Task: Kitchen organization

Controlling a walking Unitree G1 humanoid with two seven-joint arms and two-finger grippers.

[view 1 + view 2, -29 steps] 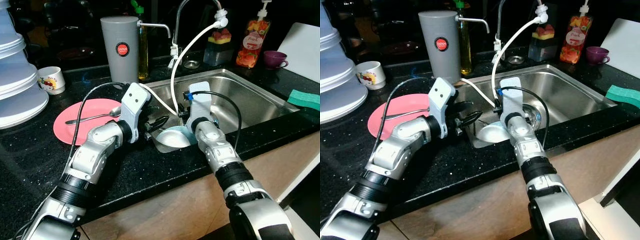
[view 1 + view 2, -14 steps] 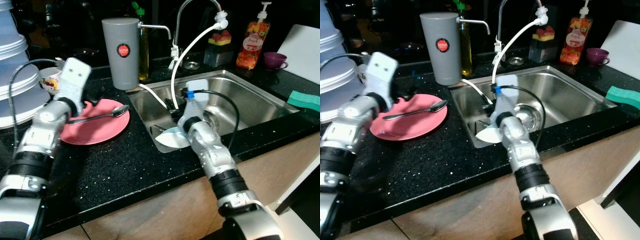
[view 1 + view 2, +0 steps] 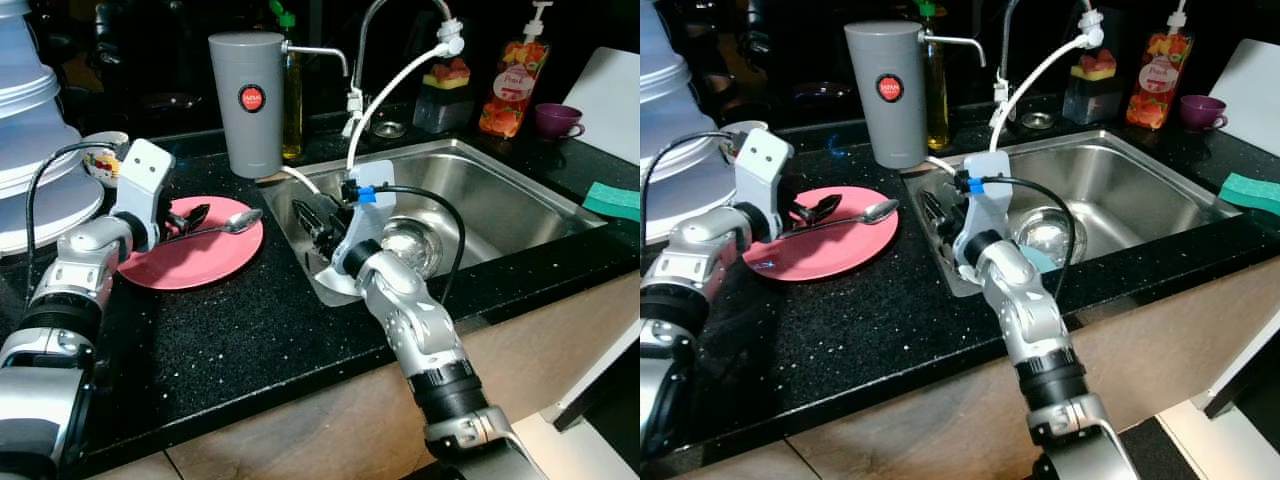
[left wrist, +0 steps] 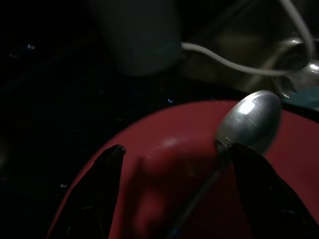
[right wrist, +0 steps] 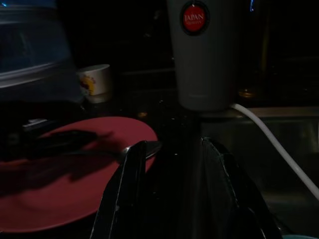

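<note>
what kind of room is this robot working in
Most likely a home kitchen: a stainless sink with a tap set in a black counter, a soap bottle behind, and a pink plate holding a spoon.

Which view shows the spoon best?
Right eye view: the whole spoon lies on the pink plate, handle toward the left gripper. Left eye matches. Left wrist shows the bowl close up; right wrist the bowl and part of the handle, dim.

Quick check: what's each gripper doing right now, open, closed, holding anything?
Left gripper: open, empty, over the pink plate astride the spoon handle.
Right gripper: open, empty, at the sink's left edge.
</note>
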